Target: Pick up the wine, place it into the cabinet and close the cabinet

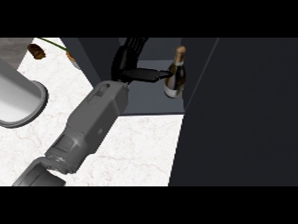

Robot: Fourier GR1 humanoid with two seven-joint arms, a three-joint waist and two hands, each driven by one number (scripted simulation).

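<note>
The wine bottle (pixel 175 75), dark with a gold foil neck and a pale label, stands upright on the cabinet's shelf (pixel 144 107), close to the open dark door (pixel 248 113) at the right. My left forearm crosses the counter from the lower left, and its hand (pixel 130 65) is inside the cabinet just left of the bottle. The fingers (pixel 130 47) point up and away from the bottle, not wrapped round it. Only the thumb (pixel 152 75) stretches across to the bottle's side. A thick pale cylinder stands at the left edge; my right arm is out of sight.
The white marble counter (pixel 132 148) runs below and left of the cabinet. A small brown object (pixel 36 50) with a thin green stem lies at the far top left. The cabinet's left wall (pixel 90 59) stands beside my left wrist.
</note>
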